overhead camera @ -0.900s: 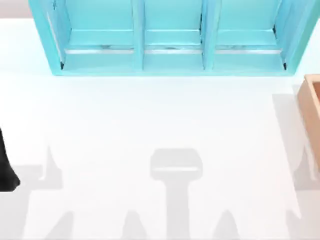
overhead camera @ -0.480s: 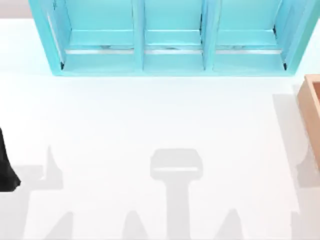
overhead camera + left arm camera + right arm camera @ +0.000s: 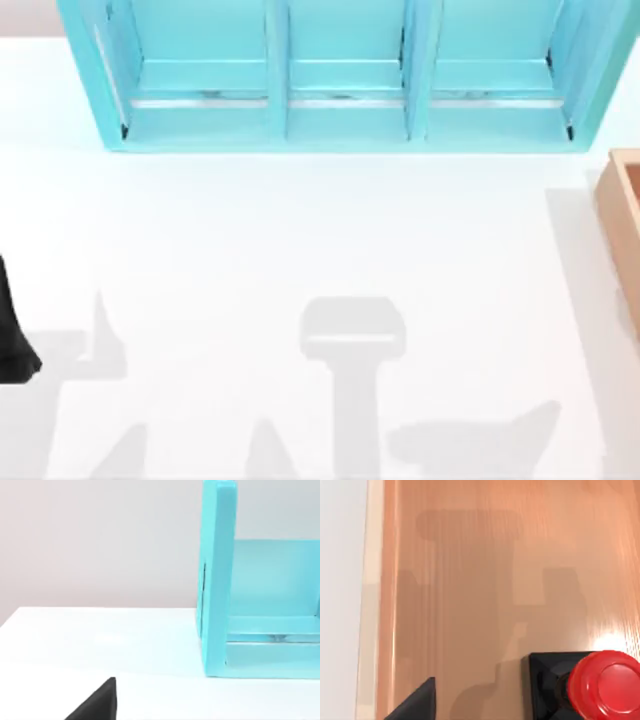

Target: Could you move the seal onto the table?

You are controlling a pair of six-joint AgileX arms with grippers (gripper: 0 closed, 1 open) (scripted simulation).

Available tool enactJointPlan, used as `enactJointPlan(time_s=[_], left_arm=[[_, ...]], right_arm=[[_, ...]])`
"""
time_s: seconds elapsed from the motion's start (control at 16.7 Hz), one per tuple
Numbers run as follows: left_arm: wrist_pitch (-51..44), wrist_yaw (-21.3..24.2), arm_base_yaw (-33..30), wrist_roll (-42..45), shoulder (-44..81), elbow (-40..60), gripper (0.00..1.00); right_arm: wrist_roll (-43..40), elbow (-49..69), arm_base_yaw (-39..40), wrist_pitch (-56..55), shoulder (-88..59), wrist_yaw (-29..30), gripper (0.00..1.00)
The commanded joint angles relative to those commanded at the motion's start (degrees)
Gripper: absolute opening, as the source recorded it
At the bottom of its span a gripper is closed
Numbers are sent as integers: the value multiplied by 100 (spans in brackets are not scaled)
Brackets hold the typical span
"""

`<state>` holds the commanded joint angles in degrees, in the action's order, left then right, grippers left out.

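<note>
One seal (image 3: pixel 585 687) — beside right fingers (image 3: pixel 417 702)

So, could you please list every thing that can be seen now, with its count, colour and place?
Small seal with black square stepped base and glossy red ball knob: one, black and red, standing inside the wooden box, in the right wrist view.
Tan wooden box: one, tan, at the table's right edge.
Turquoise shelf unit with three compartments: one, turquoise, at the table's far side.
Broad flat white table: one, white, under everything.
Left arm: one, black, parked at the table's left edge.
Right gripper finger: one tip, black, above the box floor beside the seal.
</note>
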<state>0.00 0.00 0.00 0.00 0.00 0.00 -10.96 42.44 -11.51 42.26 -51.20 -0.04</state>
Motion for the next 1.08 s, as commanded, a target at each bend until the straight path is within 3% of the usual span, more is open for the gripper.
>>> enactJointPlan(time_s=[0.54, 1.08], left_arm=[[0, 0, 0, 0, 0, 0, 100], [0, 0, 0, 0, 0, 0, 100]], right_arm=[[-802, 3043, -805, 2967, -3640, -12, 100], [-891, 3399, -877, 3279, -4019, -11, 100]])
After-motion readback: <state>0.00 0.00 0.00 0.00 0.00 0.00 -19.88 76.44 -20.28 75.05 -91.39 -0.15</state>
